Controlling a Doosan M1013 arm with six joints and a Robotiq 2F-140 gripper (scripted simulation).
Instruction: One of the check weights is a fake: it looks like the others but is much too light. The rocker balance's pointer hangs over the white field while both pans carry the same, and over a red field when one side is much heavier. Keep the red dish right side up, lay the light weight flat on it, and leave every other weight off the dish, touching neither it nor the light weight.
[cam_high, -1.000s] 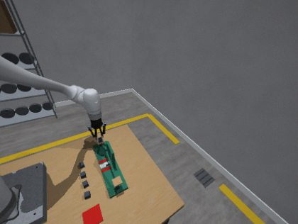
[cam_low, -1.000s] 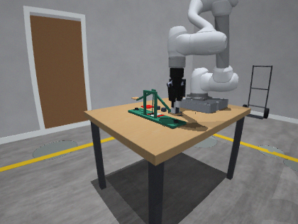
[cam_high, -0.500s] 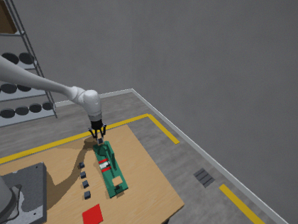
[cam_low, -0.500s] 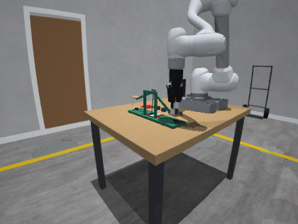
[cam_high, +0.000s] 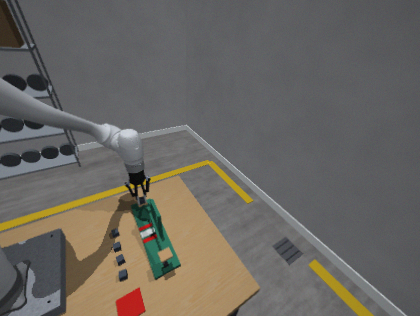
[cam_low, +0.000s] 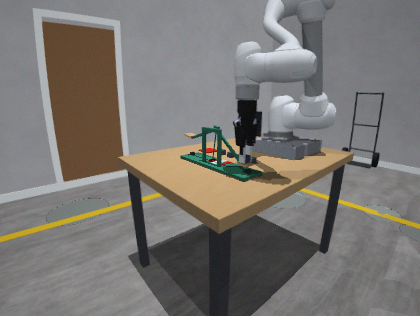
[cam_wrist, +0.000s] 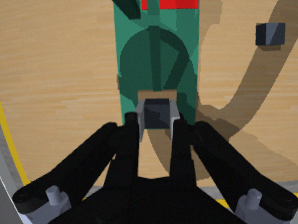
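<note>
My gripper (cam_high: 141, 198) (cam_low: 245, 157) (cam_wrist: 157, 109) is shut on a dark check weight (cam_wrist: 157, 111), with a pad against each side. It is at one end of the green rocker balance (cam_high: 154, 250) (cam_low: 192, 159) (cam_wrist: 131, 40). The near pan (cam_wrist: 157, 93) shows as a tan edge by the held weight; their contact is hidden. The far pan (cam_high: 165, 253) (cam_low: 190, 135) is raised and empty, and the beam slopes down toward my gripper. The pointer's exact place over the white field (cam_high: 147, 232) is unclear. The red dish (cam_high: 131, 303) (cam_low: 207, 150) lies flat, with nothing on it.
Several dark weights stand in a row beside the balance: one (cam_high: 115, 233) (cam_wrist: 270, 34) nearest my gripper, others (cam_high: 117, 246) (cam_high: 120, 259) further along, and the last (cam_high: 123, 274) nearest the dish. The balance's upright frame (cam_low: 204, 145) rises mid-base. The table edge (cam_low: 170, 192) runs near the balance.
</note>
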